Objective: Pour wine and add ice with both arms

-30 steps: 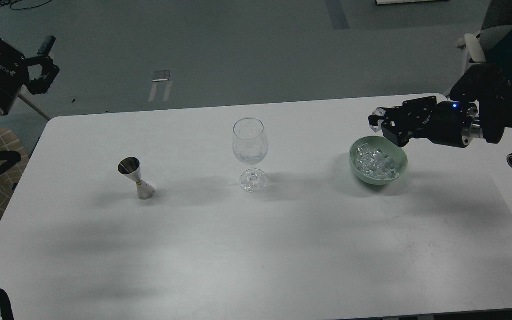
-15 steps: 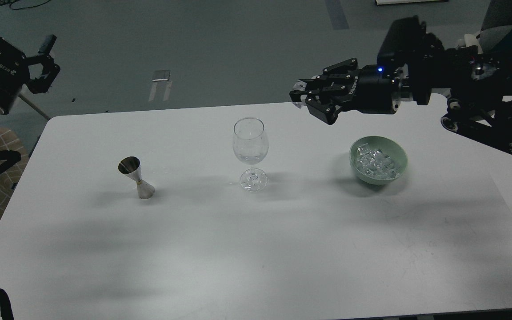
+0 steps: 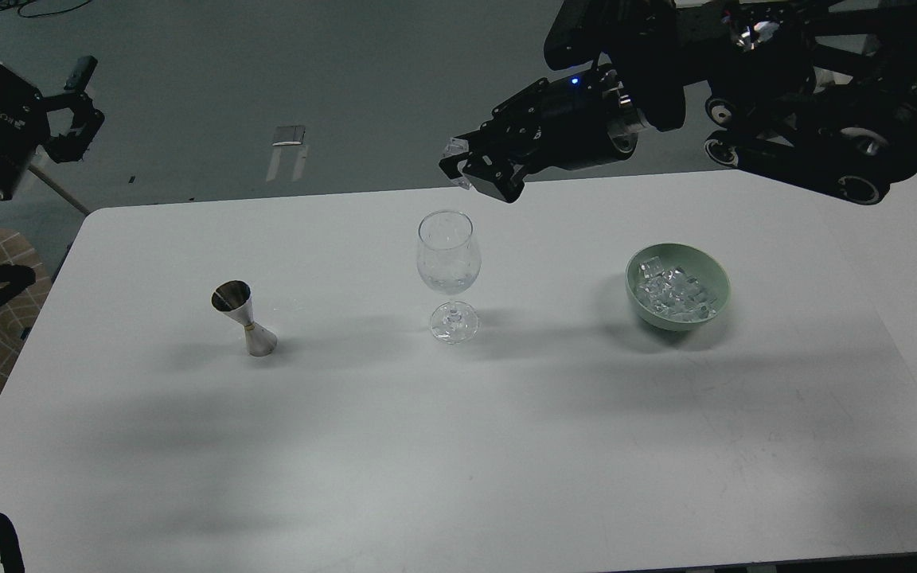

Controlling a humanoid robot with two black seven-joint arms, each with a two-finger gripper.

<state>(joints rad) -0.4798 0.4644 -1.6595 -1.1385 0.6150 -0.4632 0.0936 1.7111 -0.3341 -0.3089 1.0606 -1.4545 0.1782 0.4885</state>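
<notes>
A clear stemmed wine glass stands upright at the table's middle, with a little clear content in its bowl. My right gripper is shut on a small clear ice cube and hangs just above and right of the glass rim. A pale green bowl to the right holds several ice cubes. A steel jigger stands left of the glass. My left gripper is open and empty, raised off the table's far left corner. No stream of wine shows.
The white table has its far edge just behind the glass. The right arm's thick links hang over the table's far right. The grey floor lies beyond.
My right gripper has lifted from over the green bowl and swung left with the ice cube, to just above the wine glass. The left arm has barely moved.
</notes>
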